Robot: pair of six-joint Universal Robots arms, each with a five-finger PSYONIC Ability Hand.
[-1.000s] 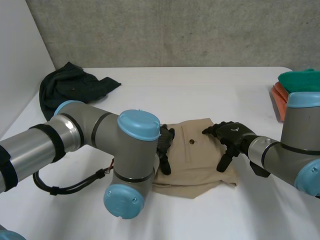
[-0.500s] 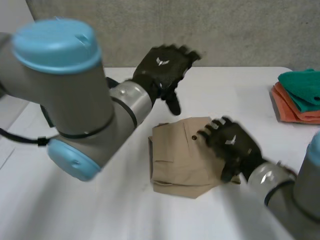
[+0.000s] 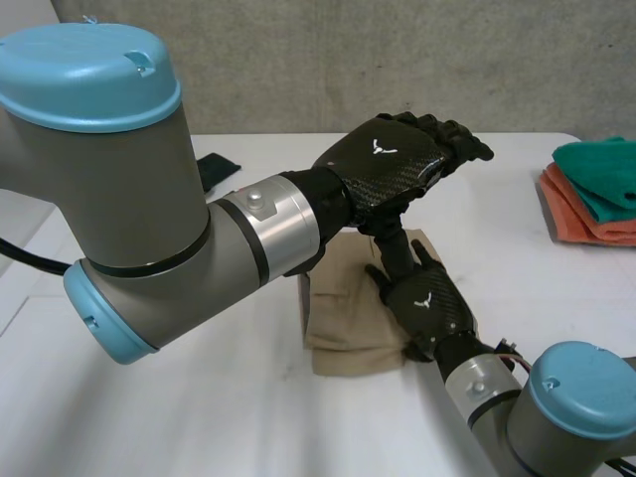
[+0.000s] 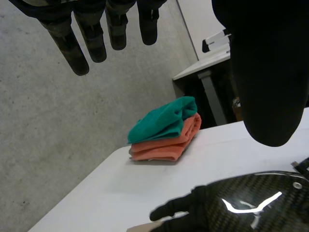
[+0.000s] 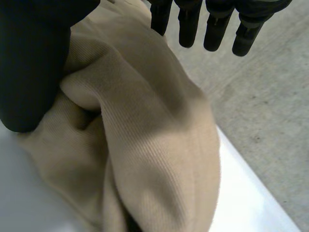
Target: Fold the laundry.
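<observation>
A beige garment (image 3: 343, 313), folded into a small packet, lies on the white table (image 3: 179, 417) in the head view. My left hand (image 3: 393, 164) hovers above its far side with straight fingers, open and empty; the left wrist view shows its fingers (image 4: 91, 38) spread in the air. My right hand (image 3: 427, 303) rests on the packet's right edge, open. In the right wrist view the beige cloth (image 5: 145, 145) bulges under the palm between straight fingers (image 5: 217, 24) and the thumb (image 5: 34, 63).
A folded green cloth on a folded orange one (image 3: 596, 194) sits at the table's right edge, and this stack (image 4: 166, 128) is seen past the left hand's fingertips. A dark cloth (image 3: 214, 169) peeks out behind the left arm at the far left.
My left hand has lifted off the beige packet's left side and swung up and right above it. The right hand has turned and shifted slightly left at the packet's right edge.
</observation>
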